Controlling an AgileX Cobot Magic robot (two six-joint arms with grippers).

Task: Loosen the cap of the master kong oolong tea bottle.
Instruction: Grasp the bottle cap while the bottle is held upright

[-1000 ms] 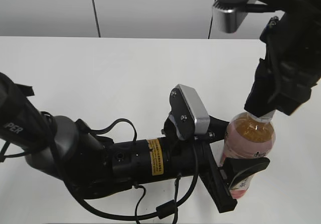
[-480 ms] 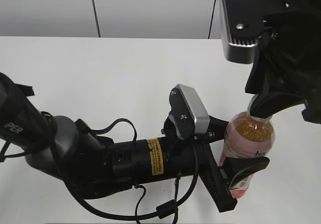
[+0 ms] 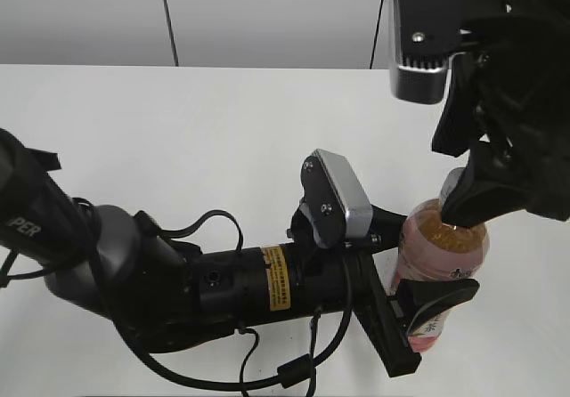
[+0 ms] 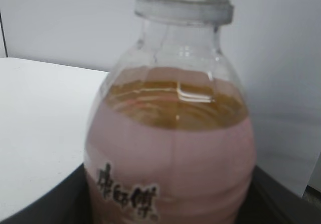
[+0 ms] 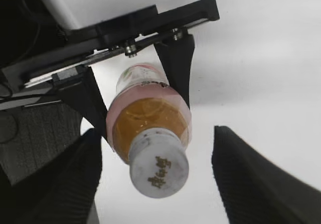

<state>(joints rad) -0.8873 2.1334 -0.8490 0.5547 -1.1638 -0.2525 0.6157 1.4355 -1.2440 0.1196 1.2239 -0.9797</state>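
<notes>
While the master kong oolong tea bottle [image 3: 443, 256] stands upright on the white surface [image 3: 178, 139] near its right edge, the left tool [image 3: 419, 312] is clamped around its pink-labelled body, one dark finger on each side in the right wrist view. Above it, the right tool [image 5: 153, 176] hangs directly over the cap [image 5: 159, 169], its two dark fingers [image 5: 253, 176] spread wide and well apart from the white cap, gripping nothing. Amber tea fills the bottle's shoulder just below the neck ring.
</notes>
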